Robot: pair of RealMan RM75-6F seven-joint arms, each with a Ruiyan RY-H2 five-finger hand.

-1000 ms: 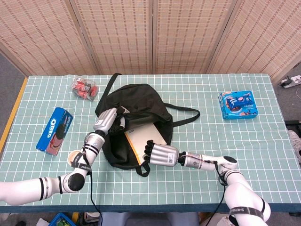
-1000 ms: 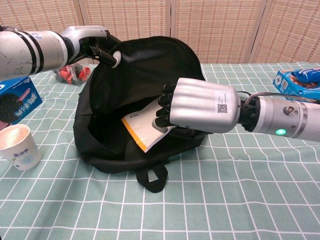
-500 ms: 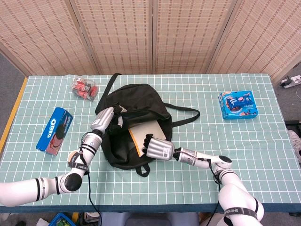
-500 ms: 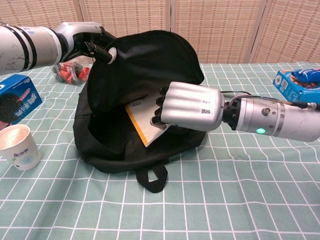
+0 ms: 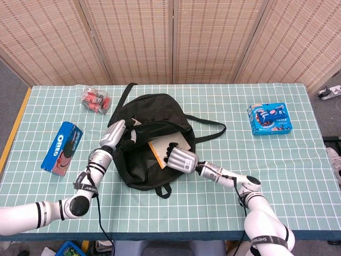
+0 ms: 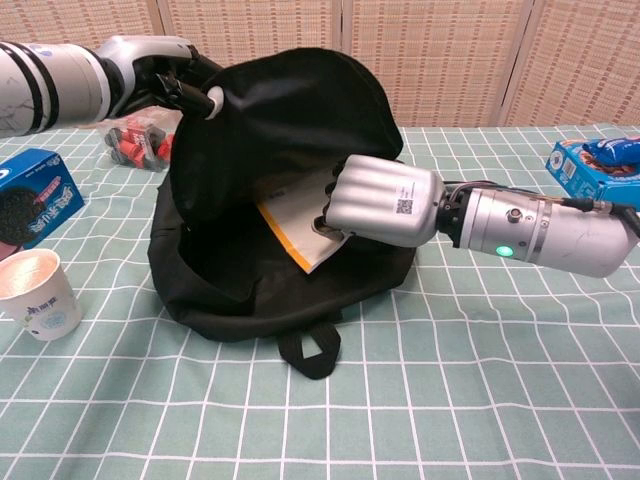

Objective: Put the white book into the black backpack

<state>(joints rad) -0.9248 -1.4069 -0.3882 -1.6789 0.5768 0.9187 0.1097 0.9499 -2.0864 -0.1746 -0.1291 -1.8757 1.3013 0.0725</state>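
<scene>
The black backpack (image 5: 154, 114) (image 6: 300, 130) lies mid-table with its mouth held open. My left hand (image 5: 118, 132) (image 6: 170, 78) grips the upper flap of the opening and lifts it. The white book (image 5: 160, 150) (image 6: 300, 232), with an orange edge, sits partly inside the opening, tilted. My right hand (image 5: 180, 157) (image 6: 380, 202) holds the book's near end at the bag's mouth, fingers curled on it. Most of the book is hidden by the flap and the hand.
An Oreo box (image 5: 62, 146) (image 6: 30, 195) and a paper cup (image 5: 83, 178) (image 6: 38, 293) lie at the left. A red snack pack (image 5: 96, 100) (image 6: 140, 145) sits behind the bag. A blue cookie box (image 5: 269, 118) (image 6: 590, 165) is at the right.
My right hand has pushed the book further into the backpack, away from me. My left hand has lifted the flap higher, and less of the book shows.
</scene>
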